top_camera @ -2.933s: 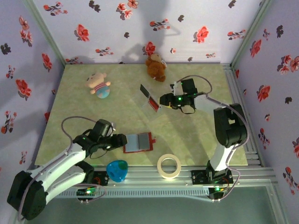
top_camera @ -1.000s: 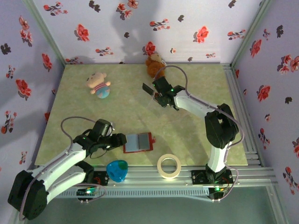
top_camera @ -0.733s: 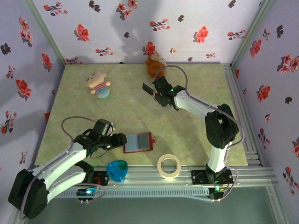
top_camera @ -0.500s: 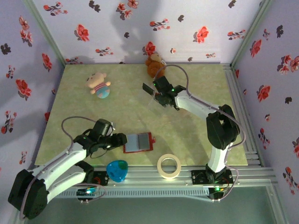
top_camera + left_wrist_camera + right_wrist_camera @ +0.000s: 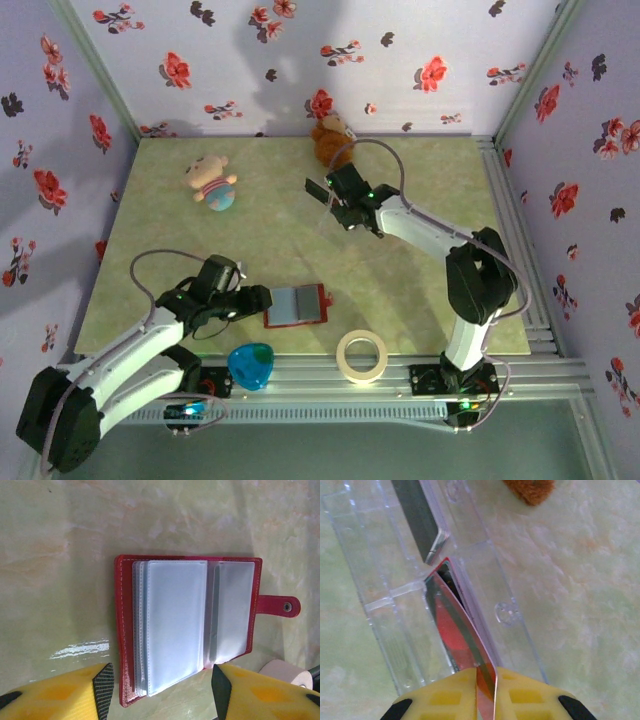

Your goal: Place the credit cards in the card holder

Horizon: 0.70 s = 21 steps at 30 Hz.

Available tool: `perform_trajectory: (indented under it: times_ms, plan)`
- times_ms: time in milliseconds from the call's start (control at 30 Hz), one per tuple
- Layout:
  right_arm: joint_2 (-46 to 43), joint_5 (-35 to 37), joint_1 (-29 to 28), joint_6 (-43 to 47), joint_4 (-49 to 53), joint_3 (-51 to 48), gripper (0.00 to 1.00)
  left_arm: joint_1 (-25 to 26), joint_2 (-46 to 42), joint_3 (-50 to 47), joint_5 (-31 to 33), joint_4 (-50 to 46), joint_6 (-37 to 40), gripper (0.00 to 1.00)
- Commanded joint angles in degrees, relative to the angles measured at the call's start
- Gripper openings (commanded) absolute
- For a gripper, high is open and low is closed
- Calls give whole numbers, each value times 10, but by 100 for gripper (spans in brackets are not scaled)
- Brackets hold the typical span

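1. The walls [image 5: 300, 60] on three sides are pale lilac, printed with red and dark flowers.
2. The desk [image 5: 420, 290] is a green marbled board with metal rails along its near edge.
3. The right arm [image 5: 440, 235] reaches to the far middle; the left arm [image 5: 130, 350] lies low at the near left.
4. A brown teddy [image 5: 332, 143] sits at the far edge, just behind a clear plastic case [image 5: 380, 595]. A small doll [image 5: 210, 183] lies well to the left.
5. A tape roll [image 5: 362, 356] and a blue heart-shaped thing [image 5: 251, 365] rest at the near edge.
6. The wallet [image 5: 185, 625] lies open and flat near the front, pale sleeves up. The left fingers [image 5: 260, 298] are spread at its edge, gripping nothing.
7. The right fingers [image 5: 470, 685] are pressed together on a red card [image 5: 455, 630], which stands tilted on edge in the case.
8. A dark card [image 5: 417, 517] sits in the case's other compartment.
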State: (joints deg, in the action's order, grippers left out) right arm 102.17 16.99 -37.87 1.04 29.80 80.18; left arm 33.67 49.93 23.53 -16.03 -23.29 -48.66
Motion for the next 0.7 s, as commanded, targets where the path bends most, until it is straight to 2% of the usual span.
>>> perform_trajectory:
  times_ms: [0, 67, 333, 667]
  plan:
    - [-40, -37, -3, -16, -11, -11, 9, -5, -12, 28, -15, -27, 17, 57]
    - [-57, -65, -3, -25, -13, -16, 6, -5, -25, 38, -22, -31, 12, 57]
    - [-171, -155, -3, -102, -87, -91, 4, -5, -68, 102, -49, -26, -2, 58]
    - [-333, -315, -3, -286, -246, -239, 5, -4, -52, 107, -147, 157, -49, 59]
